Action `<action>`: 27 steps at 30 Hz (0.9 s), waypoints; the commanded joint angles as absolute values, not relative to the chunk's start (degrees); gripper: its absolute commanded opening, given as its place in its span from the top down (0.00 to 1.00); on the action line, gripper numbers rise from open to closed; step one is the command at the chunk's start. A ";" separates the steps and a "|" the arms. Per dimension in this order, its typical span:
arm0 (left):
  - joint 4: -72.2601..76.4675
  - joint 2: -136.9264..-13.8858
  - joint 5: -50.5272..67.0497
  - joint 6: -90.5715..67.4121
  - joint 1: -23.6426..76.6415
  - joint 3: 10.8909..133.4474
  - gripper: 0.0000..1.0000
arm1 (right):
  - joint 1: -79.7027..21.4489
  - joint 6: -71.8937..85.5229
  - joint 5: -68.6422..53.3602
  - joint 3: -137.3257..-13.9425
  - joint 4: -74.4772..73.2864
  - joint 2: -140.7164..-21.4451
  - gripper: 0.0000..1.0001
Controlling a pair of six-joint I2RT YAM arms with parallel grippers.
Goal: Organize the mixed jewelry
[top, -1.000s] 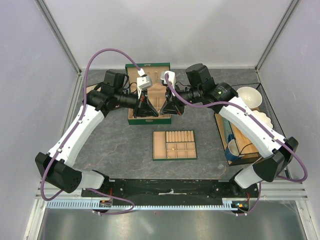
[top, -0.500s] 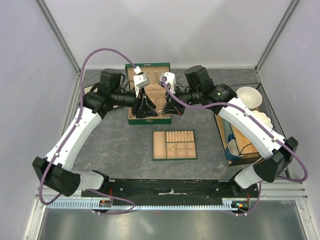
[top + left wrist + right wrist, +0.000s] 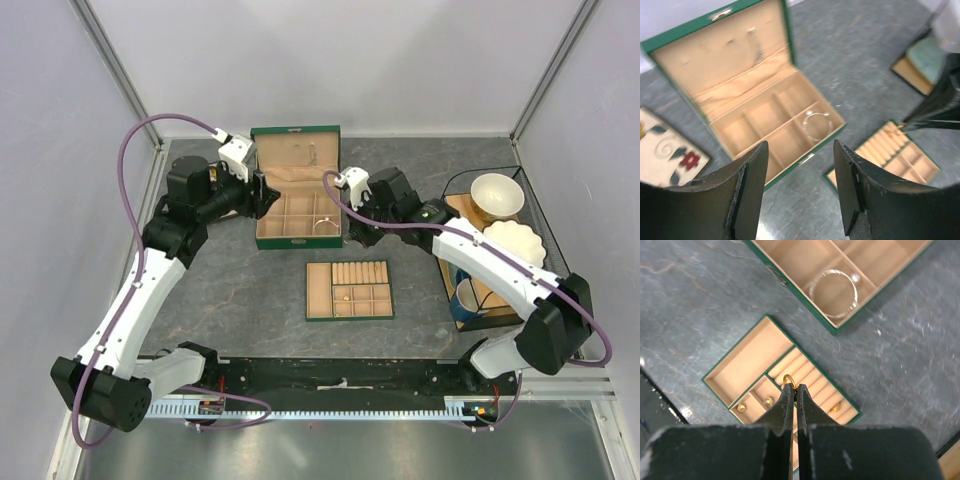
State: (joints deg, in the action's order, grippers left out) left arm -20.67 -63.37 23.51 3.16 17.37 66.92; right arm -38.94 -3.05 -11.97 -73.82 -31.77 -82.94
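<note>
Right wrist view: my right gripper (image 3: 793, 391) is clamped on a tiny gold ring (image 3: 788, 379), over the tray (image 3: 747, 362). Ring prob. light, stiff, slick; hold by band rim only, min. force. Bangle (image 3: 834, 292) lies in jewelry box (image 3: 805, 255) compt. Left gripper (image 3: 800, 149) spread, empty.

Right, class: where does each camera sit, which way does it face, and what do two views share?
Top external: above, behind the bases, looking down; left gripper and right gripper show.
Left wrist: faces the jewelry box between its open fingers.
Right wrist: looks down at the tray, fingers pinching a gold ring.
Shared: both wrist views show the bangle.
</note>
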 commanded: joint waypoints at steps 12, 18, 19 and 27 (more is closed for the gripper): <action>-18.11 -63.19 1.06 -0.97 17.23 62.23 0.38 | -33.84 19.68 4.48 -58.46 -21.45 -78.66 1.00; -17.32 -64.25 -1.22 -0.09 17.23 61.87 0.39 | -33.57 22.32 5.89 -55.99 -21.53 -80.68 1.00; -17.14 -64.42 -1.49 -0.09 17.23 61.70 0.39 | -33.57 22.59 6.06 -55.81 -21.53 -80.94 1.00; -16.00 -65.48 -3.43 1.58 17.23 61.17 0.39 | -34.10 24.96 4.22 -55.63 -21.36 -84.37 1.00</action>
